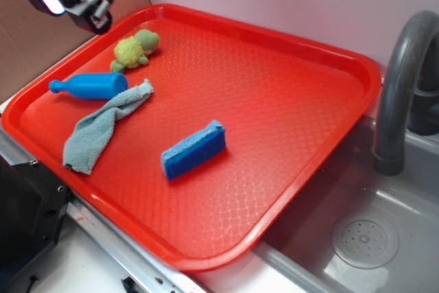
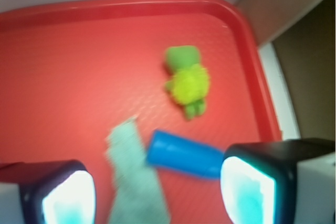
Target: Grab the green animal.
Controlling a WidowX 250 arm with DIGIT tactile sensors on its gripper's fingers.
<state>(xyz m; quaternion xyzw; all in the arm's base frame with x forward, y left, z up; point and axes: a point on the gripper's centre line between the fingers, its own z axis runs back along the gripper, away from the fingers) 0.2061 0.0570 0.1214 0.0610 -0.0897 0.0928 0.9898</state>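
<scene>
The gripper (image 2: 157, 192) hangs with its jaws spread wide and empty above the red tray's (image 1: 302, 46) far corner, so this looks like the approach, and it must next centre over the green animal (image 1: 136, 49) beside the blue bottle (image 1: 90, 86) and descend.

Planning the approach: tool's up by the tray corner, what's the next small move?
Probably move forward and down over the green animal. The tool is open and empty, hanging above the blue bottle and cloth; the toy lies apart beyond them, near the tray corner.
</scene>
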